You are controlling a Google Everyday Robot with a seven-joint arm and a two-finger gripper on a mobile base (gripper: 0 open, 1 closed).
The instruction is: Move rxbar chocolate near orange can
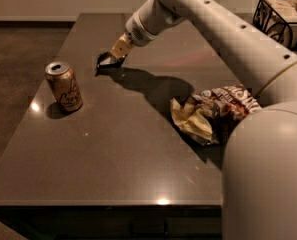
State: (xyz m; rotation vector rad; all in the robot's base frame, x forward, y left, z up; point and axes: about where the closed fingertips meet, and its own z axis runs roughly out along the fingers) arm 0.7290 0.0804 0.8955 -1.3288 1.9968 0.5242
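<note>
The orange can (64, 86) stands upright on the left part of the dark table (113, 154). My gripper (109, 59) reaches in from the upper right and is a little above the table surface, behind and to the right of the can. Its fingers are shut on the rxbar chocolate (102, 64), a small dark flat bar whose end sticks out to the left at the fingertips. The bar is about a can's height away from the can.
A crumpled brown-and-yellow chip bag (213, 115) lies on the right of the table, next to my arm's large lower link (268, 174). A black wire basket (283, 15) stands at the far right back. The table's front edge runs along the bottom.
</note>
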